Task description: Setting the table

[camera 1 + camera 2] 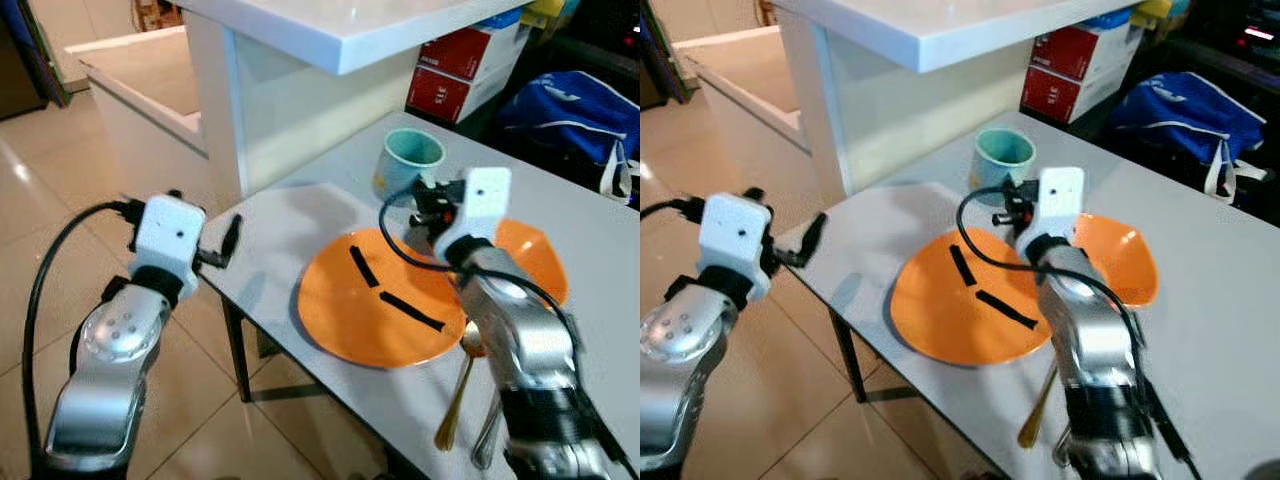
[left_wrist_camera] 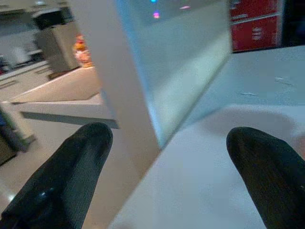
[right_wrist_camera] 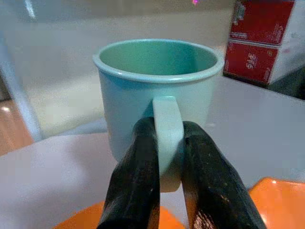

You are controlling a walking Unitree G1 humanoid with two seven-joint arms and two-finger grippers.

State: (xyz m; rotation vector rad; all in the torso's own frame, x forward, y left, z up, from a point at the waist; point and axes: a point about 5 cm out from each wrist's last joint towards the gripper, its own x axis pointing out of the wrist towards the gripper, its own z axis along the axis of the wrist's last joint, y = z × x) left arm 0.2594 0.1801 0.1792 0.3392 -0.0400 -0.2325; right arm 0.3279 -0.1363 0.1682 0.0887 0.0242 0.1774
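A: Head view: the right hand (image 1: 425,195) is gripping the glossy teal mug (image 1: 408,160) by its handle, above the grey bench (image 1: 290,235) behind a flat orange plate (image 1: 375,300).

B: An orange bowl (image 1: 535,255) and a gold spoon (image 1: 458,390) are sitting alongside.

A: Left wrist: the left hand (image 2: 167,167) is hanging open at the bench edge.

B: Right wrist: the smooth black fingers (image 3: 136,181) are clamping that handle.

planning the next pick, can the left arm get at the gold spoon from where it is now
Probably not. The left gripper hangs open off the table's corner, and the gold spoon lies past the orange plate, beside the right arm.
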